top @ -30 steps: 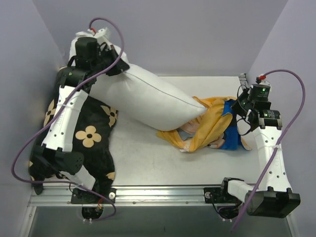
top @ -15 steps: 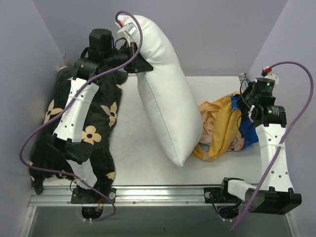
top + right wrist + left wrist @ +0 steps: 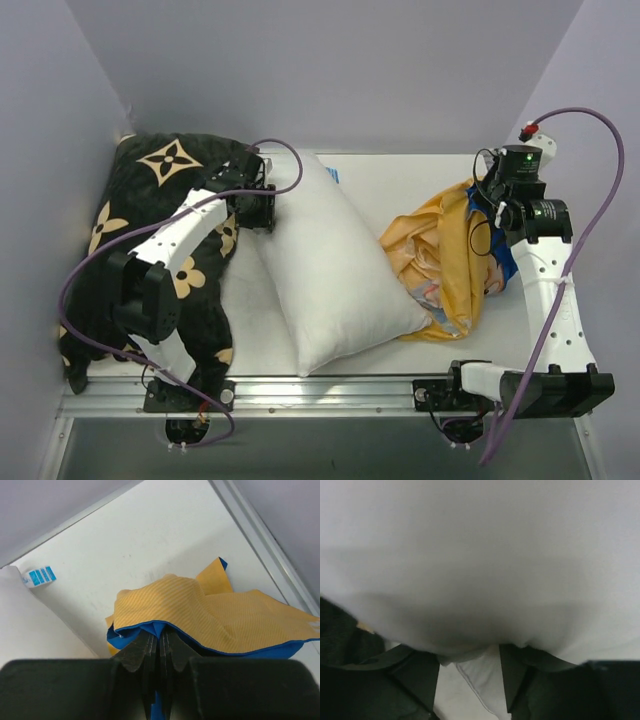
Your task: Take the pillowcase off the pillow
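The plain white pillow (image 3: 335, 270) lies flat in the middle of the table, fully out of the pillowcase. The pillowcase (image 3: 445, 255) is a crumpled orange-yellow and blue heap to its right. My left gripper (image 3: 264, 206) sits at the pillow's upper left edge. In the left wrist view its fingers (image 3: 420, 675) stand apart, and the pillow (image 3: 480, 560) bulges over their tips, with a seamed edge lying between them. My right gripper (image 3: 497, 205) is above the heap. It is shut on a blue fold of the pillowcase (image 3: 200, 605), pinched between its pads (image 3: 150, 645).
A black cushion with tan flower motifs (image 3: 150, 190) fills the left side under the left arm. Bare table (image 3: 400, 180) shows behind the pillow and pillowcase. A metal rail (image 3: 330, 392) runs along the near edge, and grey walls close in the back and sides.
The left arm swung the pillow up out of the pillowcase, lowered it onto the table and opened its jaws. The right gripper kept hold of the pillowcase, which bunched up on the right.
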You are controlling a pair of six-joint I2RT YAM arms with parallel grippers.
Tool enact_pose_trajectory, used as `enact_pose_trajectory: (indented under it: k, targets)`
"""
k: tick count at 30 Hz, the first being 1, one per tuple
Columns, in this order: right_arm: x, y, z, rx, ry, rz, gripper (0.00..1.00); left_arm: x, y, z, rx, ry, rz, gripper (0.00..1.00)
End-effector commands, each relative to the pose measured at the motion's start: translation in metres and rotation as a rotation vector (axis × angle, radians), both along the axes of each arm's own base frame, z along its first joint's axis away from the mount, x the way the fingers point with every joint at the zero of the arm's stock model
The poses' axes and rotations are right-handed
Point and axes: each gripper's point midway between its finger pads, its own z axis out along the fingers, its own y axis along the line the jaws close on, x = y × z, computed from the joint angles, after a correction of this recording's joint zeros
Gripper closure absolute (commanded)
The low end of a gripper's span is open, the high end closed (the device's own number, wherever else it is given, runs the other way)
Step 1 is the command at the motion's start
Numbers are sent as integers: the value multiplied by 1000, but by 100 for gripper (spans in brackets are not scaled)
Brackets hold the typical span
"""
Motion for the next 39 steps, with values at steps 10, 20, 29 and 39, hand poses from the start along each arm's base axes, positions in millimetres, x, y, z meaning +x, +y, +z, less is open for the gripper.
enact_pose_trajectory:
  k: [10, 20, 29, 39]
  targets:
    - [8, -34, -29, -104, 101, -157, 35, 17, 21, 109, 100, -424, 161, 23]
    - [-31, 43, -2, 14, -5, 124, 0, -29, 10, 183, -107, -581, 88, 16]
    - [-76, 119, -38, 128, -103, 372, 0, -98, 3, 138, -240, -538, -13, 16]
    - [-97, 96, -57, 86, -118, 324, 0, -129, 20, 108, -241, -536, -21, 15]
